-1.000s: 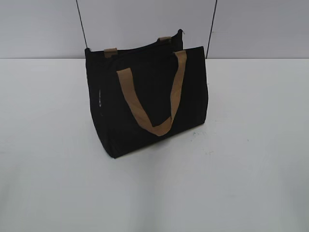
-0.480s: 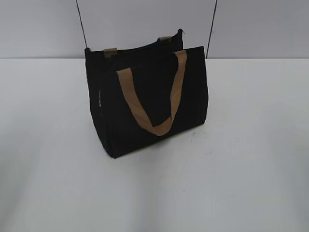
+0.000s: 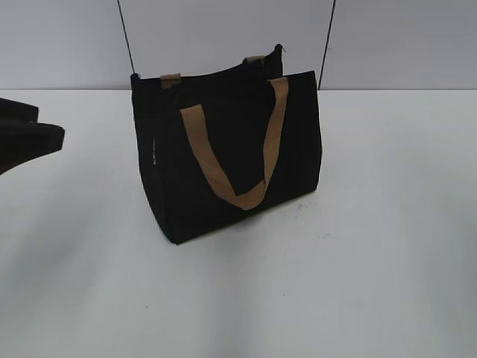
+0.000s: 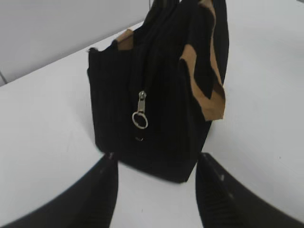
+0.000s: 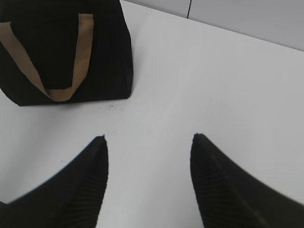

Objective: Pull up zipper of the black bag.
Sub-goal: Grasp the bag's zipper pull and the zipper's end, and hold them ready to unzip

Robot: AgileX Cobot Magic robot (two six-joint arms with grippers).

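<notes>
Zipper (image 4: 140,110) position is what the coming move depends on: in the left wrist view the silver pull tab with its ring hangs on the narrow end panel of the black bag (image 3: 231,160), partway down a zip track that runs up that panel toward the bag's top edge, so the track's long axis reads as near vertical from this camera. The left gripper (image 4: 154,192) faces that end panel squarely, its two dark fingers spread wide and holding nothing, with the tab lying ahead of it and above the gap between the fingers, a shade to the left of the gap's middle. In the exterior view the same gripper shows only as a dark shape at the frame's left edge (image 3: 30,138), well apart from the bag, on the side where a faint glint on the bag's left end marks the tab. The right gripper (image 5: 149,183) is likewise spread and empty, hovering over bare white table (image 5: 228,85) with the bag off to its upper left, showing its broad front with the tan handle (image 5: 61,66) and no zipper at all. By that layout the left arm is the better placed one: it would need to advance straight toward the end panel, rise slightly to bring the tab between its fingers, then draw along the track toward the bag's top.
</notes>
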